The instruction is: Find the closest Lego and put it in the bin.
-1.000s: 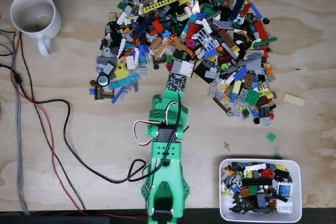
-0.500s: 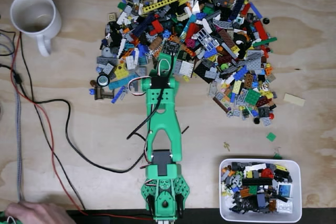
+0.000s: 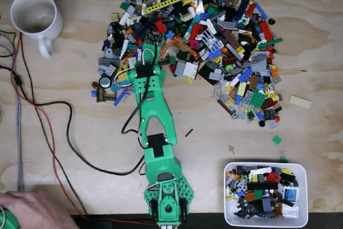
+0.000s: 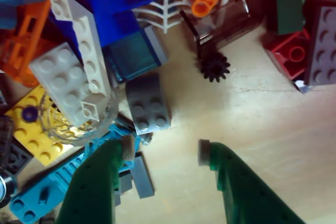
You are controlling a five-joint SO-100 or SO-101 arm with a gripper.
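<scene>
Claw: we see our green claw (image 4: 164, 153) spread wide in the wrist view, with nothing between its two fingers but bare wood; in the fixed view it sits at the lower left edge of the heap, at the end of the outstretched arm (image 3: 153, 116).
Counter: we work on a pale plywood counter (image 3: 80, 132) that carries the heap, the tub and a white mug (image 3: 34, 17) at the upper left of the fixed view.
Lego pile: a broad arc of mixed bricks (image 3: 214, 41) runs across the top of the fixed view; the claw's tip is at its inner left part.
Bin: the white bin (image 3: 266, 194) lies at the lower right of the fixed view, well apart from the claw, with bricks already in it.
Closest brick: a grey two-by-two brick (image 4: 148, 109) lies just ahead of the claw in the wrist view, nearer the left finger (image 4: 118, 156), which sits against a blue plate (image 4: 58, 187).
Small gear: a black gear (image 4: 213, 67) lies farther ahead.
Change: we note the arm has swung left and reached deeper into the heap than half a second ago.
Person: a hand (image 3: 32, 210) is at the lower left corner.
</scene>
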